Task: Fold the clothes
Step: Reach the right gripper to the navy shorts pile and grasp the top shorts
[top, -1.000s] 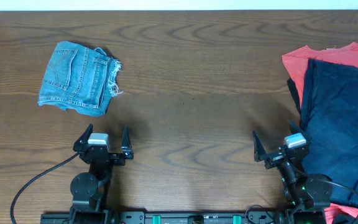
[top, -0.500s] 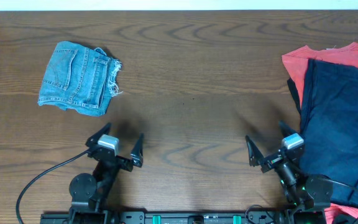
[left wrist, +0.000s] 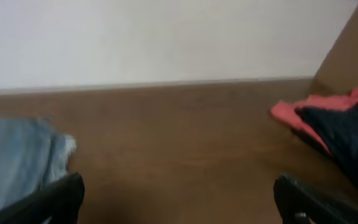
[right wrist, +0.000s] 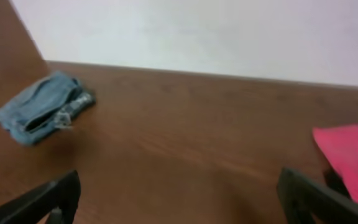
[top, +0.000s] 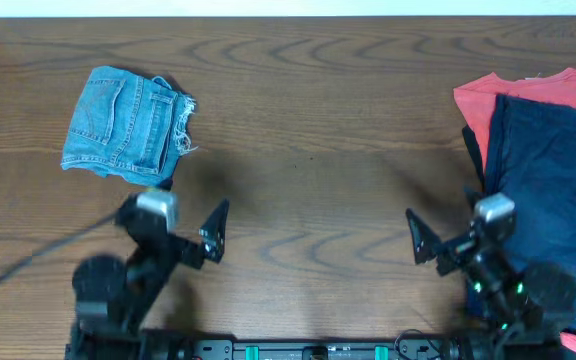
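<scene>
Left gripper (left wrist: 179,186) and right gripper (right wrist: 178,177) both gape wide, empty, at the near edge of the brown woodgrain table (top: 308,130). The dark navy fabric shorts (top: 553,190) lie at the right edge atop a coral-red shirt (top: 478,105); a deep pinch could drag both. A plain pale wall (left wrist: 166,37) stands behind.

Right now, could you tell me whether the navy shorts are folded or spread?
Spread: the navy shorts lie flat, wide, over the red shirt.

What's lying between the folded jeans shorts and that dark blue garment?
Overhead view: only bare brown wooden tabletop between the light-blue denim shorts and the dark navy garment, plus the coral-red shirt's edge peeking out beneath it.
</scene>
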Action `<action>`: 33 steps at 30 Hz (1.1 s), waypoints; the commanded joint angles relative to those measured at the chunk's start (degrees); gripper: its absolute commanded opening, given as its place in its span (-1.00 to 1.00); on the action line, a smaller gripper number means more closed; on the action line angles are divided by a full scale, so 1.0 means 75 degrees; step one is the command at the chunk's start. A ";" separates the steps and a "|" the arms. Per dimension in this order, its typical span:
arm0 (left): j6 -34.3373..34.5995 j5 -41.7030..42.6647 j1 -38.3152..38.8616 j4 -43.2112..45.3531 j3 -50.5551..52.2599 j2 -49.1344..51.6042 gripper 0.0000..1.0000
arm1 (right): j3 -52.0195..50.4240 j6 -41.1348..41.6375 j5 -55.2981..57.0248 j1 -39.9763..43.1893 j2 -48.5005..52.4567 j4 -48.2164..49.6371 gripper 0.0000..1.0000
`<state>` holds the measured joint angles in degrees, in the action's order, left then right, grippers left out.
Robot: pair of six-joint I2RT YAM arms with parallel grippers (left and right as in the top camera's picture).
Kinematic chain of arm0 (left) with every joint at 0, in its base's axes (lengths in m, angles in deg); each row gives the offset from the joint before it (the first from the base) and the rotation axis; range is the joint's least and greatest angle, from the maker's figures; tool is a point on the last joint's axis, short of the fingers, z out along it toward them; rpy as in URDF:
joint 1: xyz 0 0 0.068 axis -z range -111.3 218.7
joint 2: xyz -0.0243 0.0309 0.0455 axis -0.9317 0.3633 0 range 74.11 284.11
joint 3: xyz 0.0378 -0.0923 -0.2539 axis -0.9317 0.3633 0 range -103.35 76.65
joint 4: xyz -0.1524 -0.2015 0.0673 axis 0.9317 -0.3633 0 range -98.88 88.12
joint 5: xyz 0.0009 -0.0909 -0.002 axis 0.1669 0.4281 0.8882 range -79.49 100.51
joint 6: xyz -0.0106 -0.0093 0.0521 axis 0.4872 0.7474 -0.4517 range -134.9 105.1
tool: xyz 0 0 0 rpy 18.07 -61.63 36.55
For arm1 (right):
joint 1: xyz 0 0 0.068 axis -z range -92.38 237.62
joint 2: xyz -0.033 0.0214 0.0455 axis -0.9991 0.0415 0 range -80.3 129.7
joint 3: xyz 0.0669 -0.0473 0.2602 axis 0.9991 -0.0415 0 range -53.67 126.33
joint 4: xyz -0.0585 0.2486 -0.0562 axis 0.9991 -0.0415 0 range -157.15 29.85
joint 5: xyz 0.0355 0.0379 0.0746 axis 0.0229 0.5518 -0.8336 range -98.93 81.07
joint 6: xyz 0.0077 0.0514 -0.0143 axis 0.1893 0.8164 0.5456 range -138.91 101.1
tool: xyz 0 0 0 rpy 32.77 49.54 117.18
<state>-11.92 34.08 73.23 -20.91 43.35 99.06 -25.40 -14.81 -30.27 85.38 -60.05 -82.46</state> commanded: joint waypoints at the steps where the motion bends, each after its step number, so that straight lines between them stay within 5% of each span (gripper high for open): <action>1: 0.0079 -0.0085 -0.0032 -0.0644 -0.1311 0.1483 0.96 | 0.1064 0.0015 0.0682 -0.0052 0.1376 -0.0516 0.98; 7: 0.0076 -0.0090 -0.0032 -0.2369 -0.3538 0.3847 0.96 | 0.3378 -0.0009 0.1684 -0.0047 0.4497 -0.2151 0.99; 14: 0.0026 -0.0093 -0.0032 -0.3634 -0.4529 0.5342 0.96 | 0.5450 -0.0472 0.0755 -0.0038 0.7353 -0.3337 0.98; 21: -0.0012 -0.0006 -0.0032 -0.4036 -0.4529 0.5794 0.96 | 0.5831 0.0530 0.2101 0.0597 0.8909 -0.2477 0.93; 25: -0.0012 -0.0009 -0.0032 -0.4170 -0.4529 0.5802 0.96 | 0.5831 0.1702 0.3217 0.1443 0.9737 -0.1714 0.73; 33: -0.0012 -0.0006 -0.0032 -0.4290 -0.4526 0.5802 0.96 | 0.5831 0.2264 0.2990 0.2970 1.1229 -0.0965 0.66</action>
<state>-11.89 33.93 73.23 -52.82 10.37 142.58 17.33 -0.77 -8.50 105.49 21.59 -89.98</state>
